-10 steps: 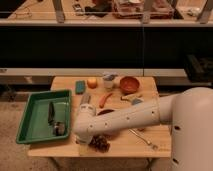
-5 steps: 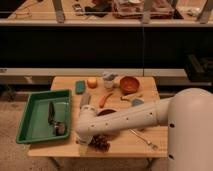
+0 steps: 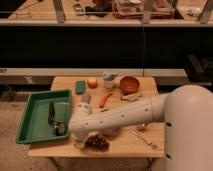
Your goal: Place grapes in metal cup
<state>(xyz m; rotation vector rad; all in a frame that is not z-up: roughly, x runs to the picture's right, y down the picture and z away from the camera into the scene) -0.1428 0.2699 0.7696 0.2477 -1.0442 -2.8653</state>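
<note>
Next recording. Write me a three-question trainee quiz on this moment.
1. True or false: the grapes lie inside the green tray.
2. Which lies nearest the gripper, low at the table's front edge? A light blue cup, B grapes, C bowl.
3. Fill in: the metal cup stands just behind the ____.
Key: 1 false; 2 B; 3 fork.

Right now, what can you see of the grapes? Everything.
The grapes are a dark reddish-purple bunch of small round berries, heaped in a low mound on the wooden table near its front edge. The white arm passes right above them, hiding their top. The gripper is at the bunch's left side; whether it touches them cannot be told.
</note>
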